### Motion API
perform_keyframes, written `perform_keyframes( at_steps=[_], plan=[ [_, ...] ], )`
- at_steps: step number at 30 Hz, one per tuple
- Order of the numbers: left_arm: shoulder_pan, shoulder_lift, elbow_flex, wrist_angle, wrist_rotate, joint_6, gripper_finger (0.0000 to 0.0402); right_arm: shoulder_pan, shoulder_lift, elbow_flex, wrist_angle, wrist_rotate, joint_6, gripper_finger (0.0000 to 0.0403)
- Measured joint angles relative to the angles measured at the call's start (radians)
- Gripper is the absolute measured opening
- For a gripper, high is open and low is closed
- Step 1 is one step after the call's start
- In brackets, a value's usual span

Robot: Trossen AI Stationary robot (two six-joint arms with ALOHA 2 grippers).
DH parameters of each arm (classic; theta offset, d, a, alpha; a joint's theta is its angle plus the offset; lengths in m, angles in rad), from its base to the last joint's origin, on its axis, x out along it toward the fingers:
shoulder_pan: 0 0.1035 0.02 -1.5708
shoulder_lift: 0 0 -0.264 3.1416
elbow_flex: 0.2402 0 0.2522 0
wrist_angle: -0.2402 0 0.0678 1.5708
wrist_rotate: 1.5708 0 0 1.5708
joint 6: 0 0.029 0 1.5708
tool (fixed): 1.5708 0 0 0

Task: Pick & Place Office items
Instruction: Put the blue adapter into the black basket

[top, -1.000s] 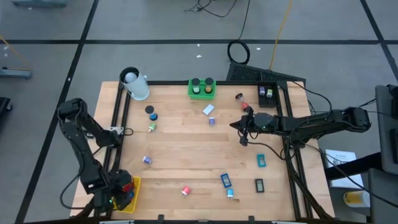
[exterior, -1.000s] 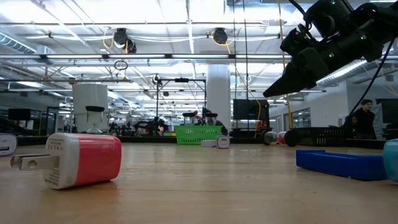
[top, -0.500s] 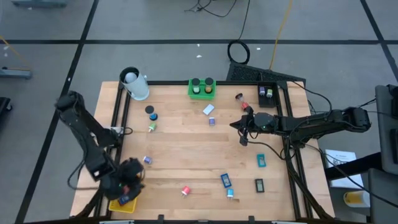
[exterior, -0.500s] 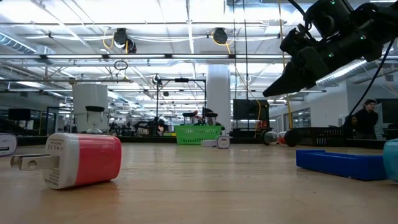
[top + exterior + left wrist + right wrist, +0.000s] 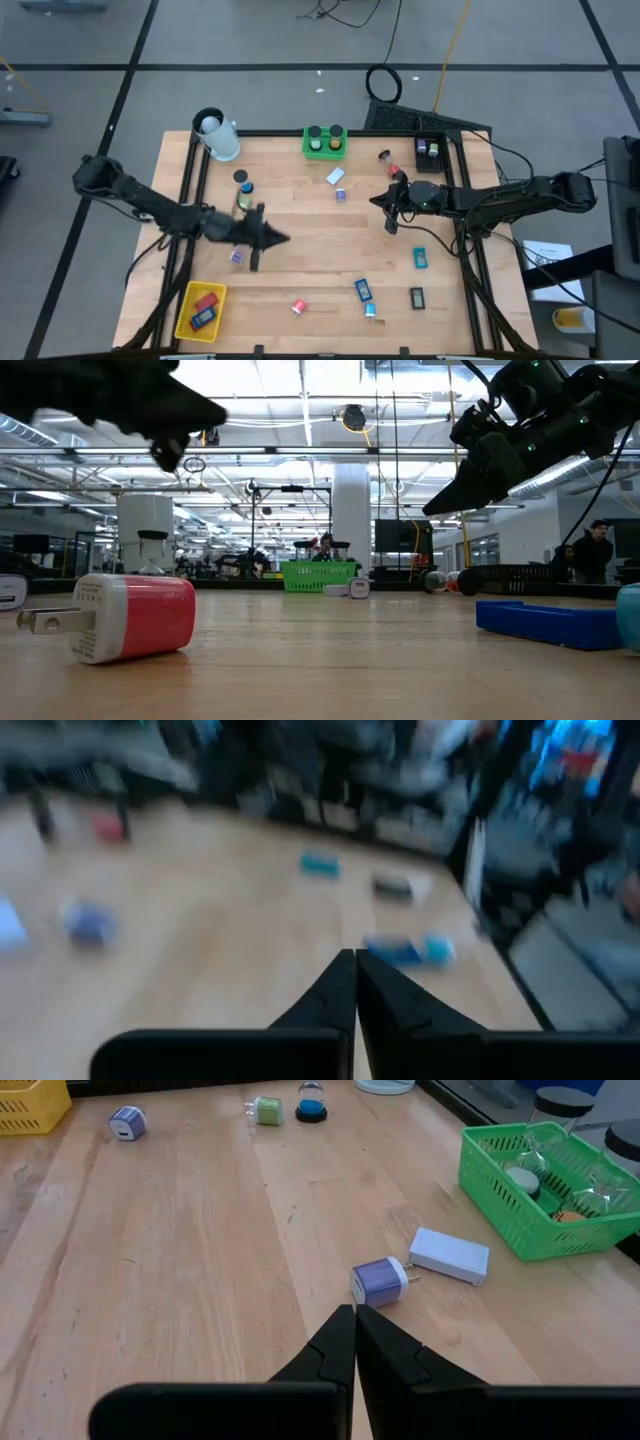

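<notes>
Wooden counter (image 5: 310, 250): pale planks inside a black frame, small office items scattered across it.
Left hand (image 5: 283, 239): fingers pressed together with nothing between them; it reaches over the counter toward 3 o'clock, left of centre. In its own wrist view the closed fingertips (image 5: 352, 970) point across the boards.
Right hand (image 5: 375, 201): fingers closed and empty, held above the counter right of centre, pointing toward 9 o'clock. In the low view it hangs clear of the surface (image 5: 432, 510).
Yellow basket (image 5: 201, 310): at the counter's 7 o'clock corner, with a red piece and a blue piece inside.
Green basket (image 5: 324, 142): at the 12 o'clock edge, holding two dark round things.
Purple plug block (image 5: 379, 1281): just ahead of the right hand's fingertips, close beside a white block (image 5: 449, 1255); from above they lie near 12 o'clock of centre (image 5: 341, 194).
Red and white plug block (image 5: 298, 306): near the 6 o'clock edge, lying on its side, prongs out, in the low view (image 5: 125, 616).
Blue block (image 5: 363, 290): toward 5 o'clock, with a small teal piece just below it.
Teal block (image 5: 420, 258): toward 4 o'clock, close to the frame.
Small purple piece (image 5: 236, 257): directly under the left arm, near 8 o'clock.
White cylinder (image 5: 216, 136): at the 11 o'clock corner.
</notes>
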Motion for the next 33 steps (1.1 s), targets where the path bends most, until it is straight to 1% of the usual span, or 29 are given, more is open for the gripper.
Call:
perform_keyframes(
  at_steps=[2, 5, 9, 12, 16, 21, 23, 26, 30, 33],
  plan=[
    [0.071, 0.016, -0.048, 0.148, 0.010, 0.076, 0.0015, 0.000, 0.000, 0.000, 0.000, 0.003, 0.011, 0.0004],
    [0.155, 0.029, -0.079, 0.237, 0.011, 0.153, 0.0009, 0.000, 0.000, 0.000, -0.006, 0.026, 0.047, 0.0004],
    [0.252, 0.032, -0.065, 0.221, 0.014, 0.184, 0.0004, 0.000, 0.000, 0.000, -0.022, 0.031, 0.090, 0.0004],
    [0.312, 0.032, -0.063, 0.231, 0.042, 0.246, 0.0005, 0.000, 0.000, 0.000, -0.027, 0.052, 0.124, 0.0004],
    [0.386, 0.032, -0.063, 0.233, 0.103, 0.338, 0.0008, 0.000, 0.000, 0.000, -0.053, 0.094, 0.172, 0.0004],
    [0.488, 0.032, -0.064, 0.254, 0.224, 0.335, 0.0004, 0.001, 0.000, 0.001, -0.095, 0.109, 0.256, 0.0004],
    [0.514, 0.032, -0.065, 0.259, 0.246, 0.341, 0.0008, 0.001, 0.000, 0.001, -0.108, 0.109, 0.285, 0.0004],
    [0.536, 0.032, -0.066, 0.256, 0.246, 0.348, 0.0010, 0.004, 0.000, 0.015, -0.174, 0.129, 0.320, 0.0004],
    [0.538, 0.032, -0.066, 0.254, 0.249, 0.351, 0.0003, 0.024, 0.000, 0.067, -0.290, 0.188, 0.328, 0.0004],
    [0.538, 0.039, -0.066, 0.254, 0.249, 0.351, 0.0010, 0.040, 0.000, 0.097, -0.331, 0.190, 0.363, 0.0004]
  ],
)
